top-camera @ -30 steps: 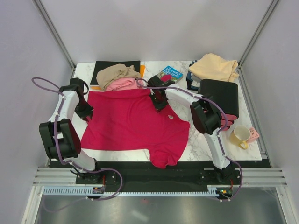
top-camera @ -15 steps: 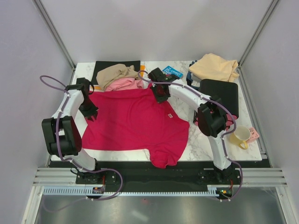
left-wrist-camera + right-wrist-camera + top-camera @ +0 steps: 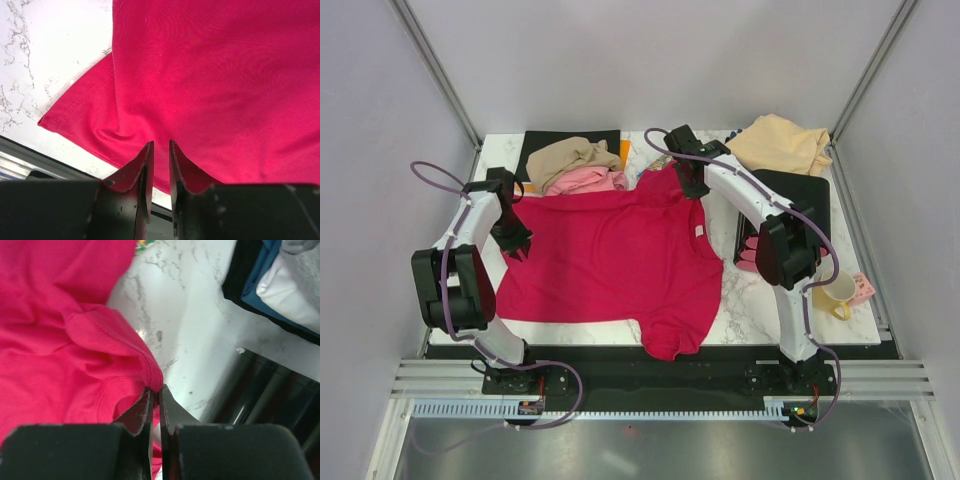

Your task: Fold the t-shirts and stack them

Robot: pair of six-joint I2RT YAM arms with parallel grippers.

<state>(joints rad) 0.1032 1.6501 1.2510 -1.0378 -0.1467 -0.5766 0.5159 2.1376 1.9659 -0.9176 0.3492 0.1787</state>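
Since a second ago the right gripper (image 3: 690, 183) has gone from the middle of the frame up to the upper centre. It has drawn one part of the crimson red t-shirt (image 3: 610, 265) with it, so the cloth now rises to a point there. Over the same second the left gripper (image 3: 515, 243) has shifted only a little, at the left edge of this shirt.

In the right wrist view the jaws are pressed together on a stitched hem of the red shirt, with the cloth bunched around the tips. In the left wrist view the fingers (image 3: 145, 165) stand with only a thin gap and red cloth lies below their tips. Creases run toward them, but this gripper only hovers over the shirt.

The red shirt lies spread over the centre of the marble table (image 3: 750, 310), and one sleeve hangs over the lower edge. Above it, at the upper left, the tan-brown t-shirt (image 3: 568, 155) lies crumpled partly on a black mat (image 3: 570, 138). The pink t-shirt (image 3: 588, 181) lies just below it and touches the red one. The pale peach-cream t-shirt (image 3: 780, 143) lies at the upper right, well apart from the others. Below it is a black pad (image 3: 805, 195), and a yellow mug (image 3: 835, 290) stands at the right edge.
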